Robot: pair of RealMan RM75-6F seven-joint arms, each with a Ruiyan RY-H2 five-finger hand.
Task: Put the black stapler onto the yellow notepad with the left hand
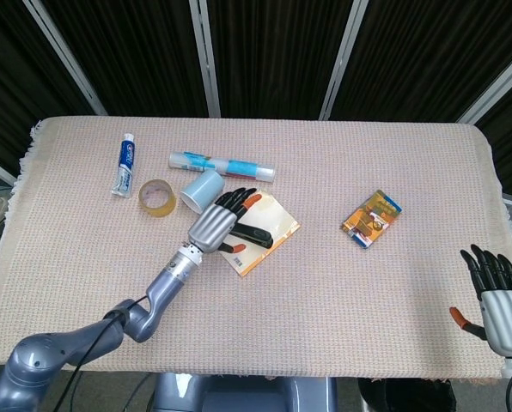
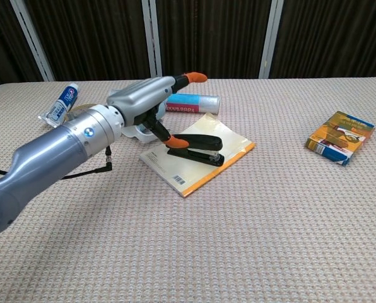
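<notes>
The black stapler (image 1: 254, 233) (image 2: 198, 146) lies flat on the yellow notepad (image 1: 279, 218) (image 2: 233, 142), left of the table's middle. My left hand (image 1: 216, 221) (image 2: 145, 103) hovers over the notepad's left side with its fingers stretched out and apart, holding nothing. Its thumb points down toward the stapler's rear end; I cannot tell whether it touches. My right hand (image 1: 498, 297) hangs off the table's near right corner, fingers apart and empty, seen only in the head view.
A toothpaste tube (image 1: 124, 165) (image 2: 62, 104), a tape roll (image 1: 156, 197), a light blue cup (image 1: 201, 187) and a long tube (image 1: 222, 163) (image 2: 195, 101) lie behind the left hand. An orange box (image 1: 371, 218) (image 2: 340, 136) sits to the right.
</notes>
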